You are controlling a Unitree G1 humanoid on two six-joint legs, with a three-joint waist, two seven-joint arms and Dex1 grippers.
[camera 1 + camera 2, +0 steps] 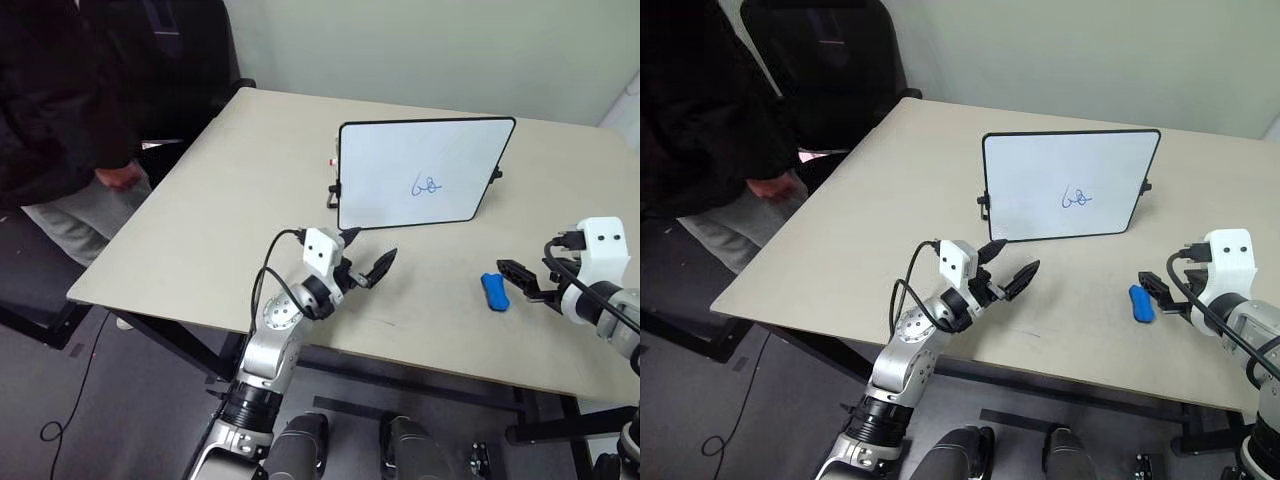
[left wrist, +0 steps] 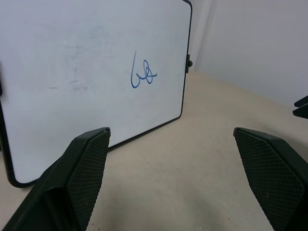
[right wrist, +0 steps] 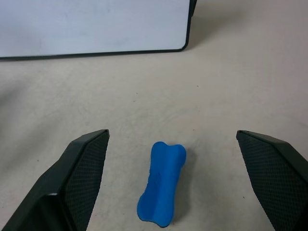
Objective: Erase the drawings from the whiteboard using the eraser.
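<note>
The rectangular white whiteboard with thin black frame (image 1: 425,172) stood upright toward the far edge of the beige table (image 1: 200,230), the small blue looping drawings (image 1: 426,186) on it. The bright blue oblong eraser (image 1: 494,291) lay near the front edge — apart from the right gripper (image 1: 520,280), whose fingers were wide apart. The left gripper (image 1: 366,256) was wide too, empty.

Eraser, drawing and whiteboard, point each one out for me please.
eraser (image 3: 161,183), right wrist view, middle of the blue block.
drawing (image 2: 143,74), left wrist view, on the blue loops.
whiteboard (image 1: 385,170), left eye view, bare white face left of the scribble.
</note>
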